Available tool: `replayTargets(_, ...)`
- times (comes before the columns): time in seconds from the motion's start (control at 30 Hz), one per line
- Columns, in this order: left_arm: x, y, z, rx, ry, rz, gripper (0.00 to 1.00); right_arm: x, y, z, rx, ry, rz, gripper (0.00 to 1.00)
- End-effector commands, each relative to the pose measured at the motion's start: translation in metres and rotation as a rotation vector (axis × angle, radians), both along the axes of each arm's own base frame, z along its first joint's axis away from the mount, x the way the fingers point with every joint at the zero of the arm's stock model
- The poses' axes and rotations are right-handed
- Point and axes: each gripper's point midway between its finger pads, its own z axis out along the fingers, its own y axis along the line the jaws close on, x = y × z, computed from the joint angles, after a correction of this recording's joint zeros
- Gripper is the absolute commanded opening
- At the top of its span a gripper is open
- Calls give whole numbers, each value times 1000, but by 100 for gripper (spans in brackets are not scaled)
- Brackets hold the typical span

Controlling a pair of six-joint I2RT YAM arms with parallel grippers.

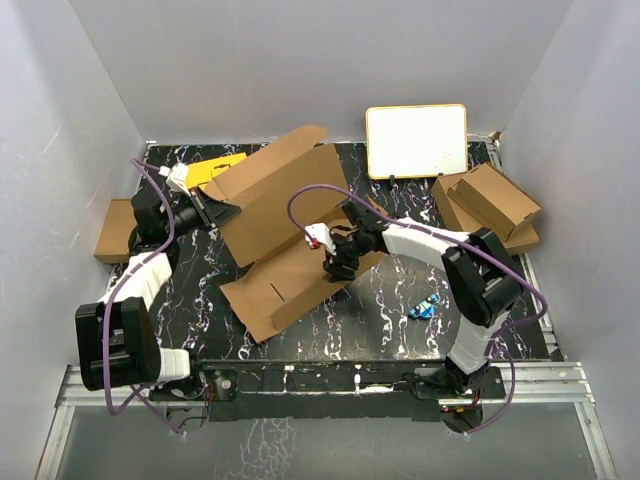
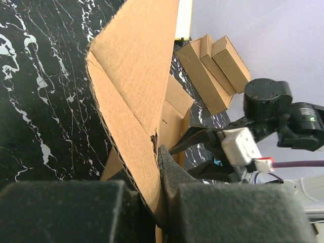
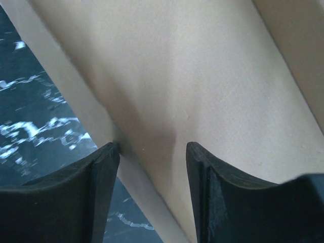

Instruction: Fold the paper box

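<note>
Paper box [image 1: 285, 225] lay half-open on the table [image 1: 385, 310], left fingers [image 2: 174, 177] clamped on its raised flap. The right fingers [image 3: 104, 197], parted over the lower panel, needed to press squarely along the crease.

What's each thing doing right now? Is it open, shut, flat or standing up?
paper box: half folded, one flap raised, near panel lying flat.
left gripper: shut on the paper box's raised flap.
right gripper: open, over the flat panel.
whiteboard: standing up, blank.
</note>
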Motion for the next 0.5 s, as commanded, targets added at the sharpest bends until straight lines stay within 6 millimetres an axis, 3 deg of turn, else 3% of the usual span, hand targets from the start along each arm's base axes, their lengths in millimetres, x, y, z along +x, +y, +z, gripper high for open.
replayTargets(0.0,-20,-12,3,15,57,-66,0,-24,-6,60,173,-4,142,62)
replayTargets(0.1,-20,-10,10,42,14,-65,0,-41,-24,80,282,23,184,69)
replayTargets(0.2,-20,-10,18,61,-33,-68,0,-39,-44,94,345,17,141,75)
replayTargets(0.33,-21,-10,30,75,-82,-78,0,-20,-74,112,417,34,9,76)
replayTargets(0.47,-26,-10,40,104,-153,-84,0,17,-112,123,452,86,-242,77)
